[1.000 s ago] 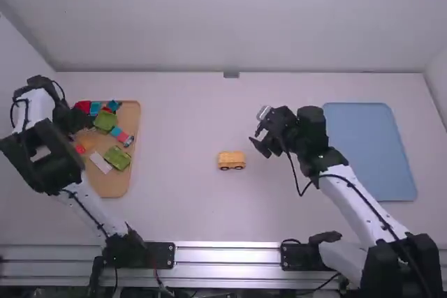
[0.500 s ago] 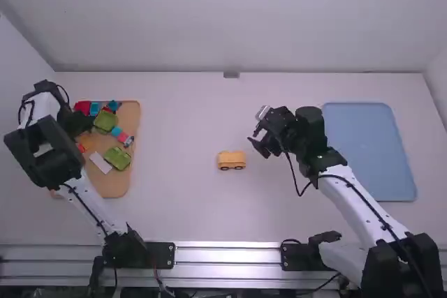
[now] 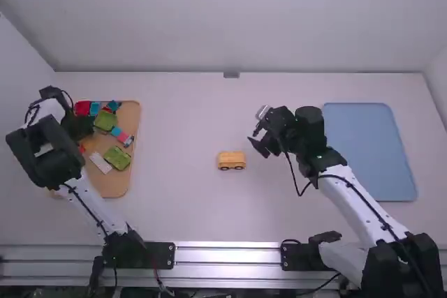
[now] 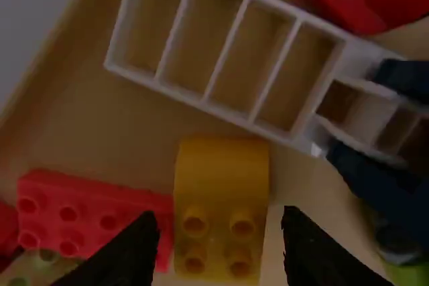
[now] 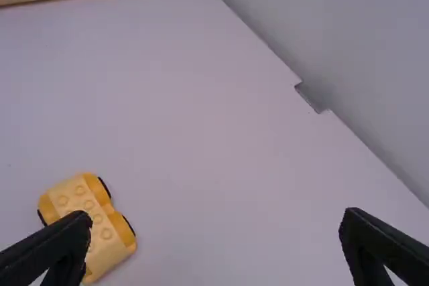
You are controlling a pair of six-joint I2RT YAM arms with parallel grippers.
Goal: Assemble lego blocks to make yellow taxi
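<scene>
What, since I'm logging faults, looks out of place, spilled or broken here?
Nothing stands out. The yellow car stands upright on its wheels on the table. The visible blocks lie at mixed angles inside the tray, with no break showing; that looks like ordinary loose parts, not a spill.

Blocks point(image 3: 117, 158) in a tray point(image 3: 114, 183) at left, car base point(image 3: 231, 160) between, another tray point(image 3: 370, 151) at right
</scene>
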